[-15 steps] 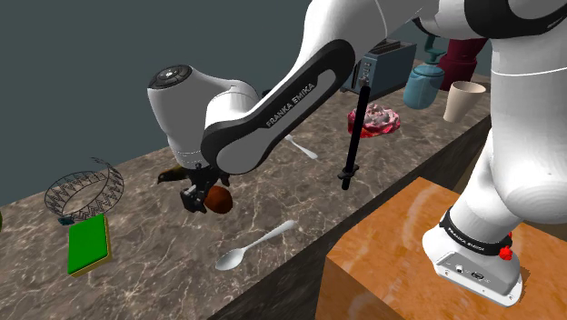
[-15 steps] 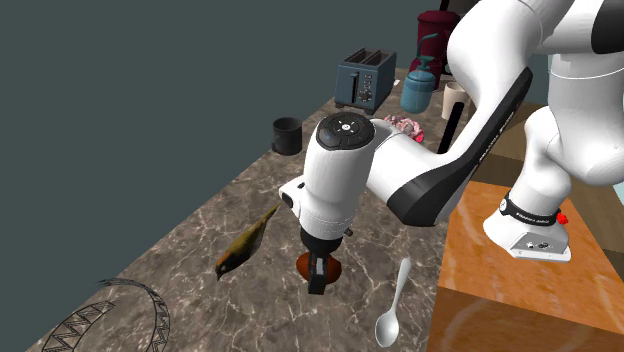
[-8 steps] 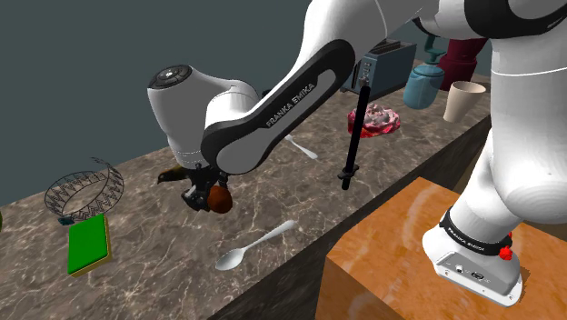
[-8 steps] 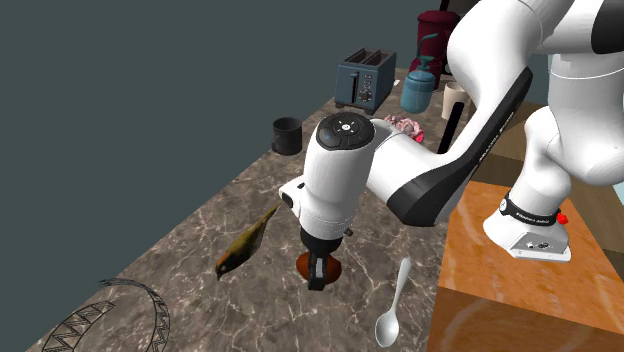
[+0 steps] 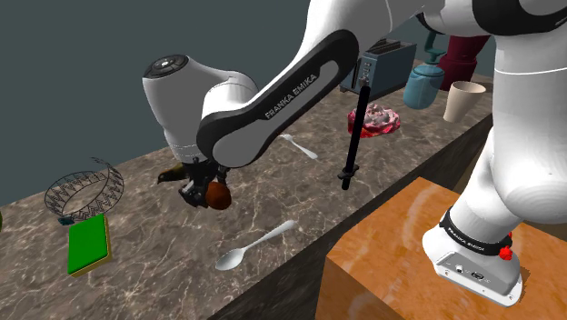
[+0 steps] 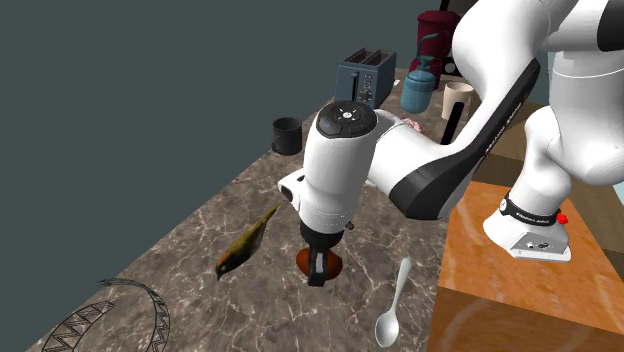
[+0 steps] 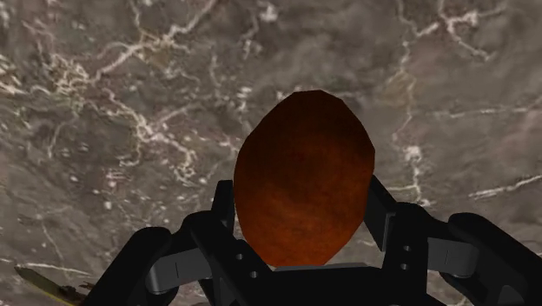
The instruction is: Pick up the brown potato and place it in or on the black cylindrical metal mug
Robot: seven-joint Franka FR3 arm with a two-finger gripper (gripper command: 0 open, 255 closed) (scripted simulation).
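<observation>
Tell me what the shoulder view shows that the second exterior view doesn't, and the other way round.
Shoulder view: a green block beside the wire basket. Second exterior view: the black mug, upright on the counter. Both: the hand clasping the brown potato over the counter, and a white spoon.

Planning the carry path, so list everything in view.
reddish-brown oval potato: one, in gripper
black cylindrical mug: one, counter's back edge
blue-grey toaster: one, far end
teal round bottle: one, beside toaster
maroon container: one, behind bottle
cream cup: one, beside bottle
pink-red lump: one, mid-counter
black rod-shaped tool: one, beside lump
pale spoon: one, near stand
pale utensil: one, near lump
green flat block: one, beside basket
wire basket: one, shoulder view's left
olive-brown bird: one, beside gripper
brown marbled counter: one
orange wooden stand: one, under arm
white arm, black gripper: one each, clasping potato
</observation>
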